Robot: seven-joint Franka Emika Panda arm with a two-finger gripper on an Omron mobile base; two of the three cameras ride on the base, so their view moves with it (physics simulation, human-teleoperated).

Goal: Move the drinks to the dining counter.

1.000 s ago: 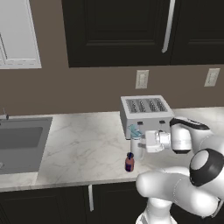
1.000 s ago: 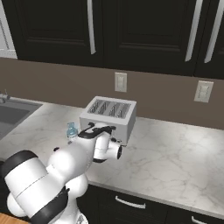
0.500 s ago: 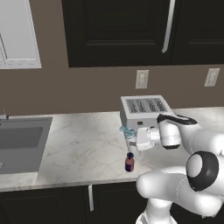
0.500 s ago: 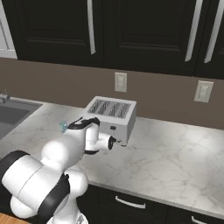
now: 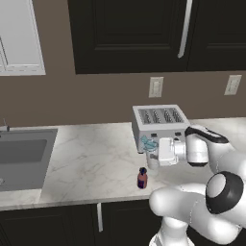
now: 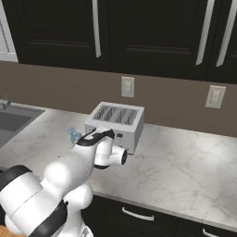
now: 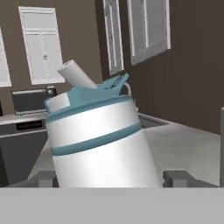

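At centre of the left base view, the gripper point(image 5: 154, 153) is at the white-grey bottle point(image 5: 151, 154) in front of the toaster point(image 5: 159, 126) on the tabletop point(image 5: 91, 158). Its fingers point(image 7: 45, 177) flank the bottle, narrowing; whether they grip yet I cannot tell. The purple bottle point(image 5: 141, 178) waits at lower centre.

white bottle point(image 7: 100, 148) (teal bands), purple-red bottle point(image 5: 141, 178).
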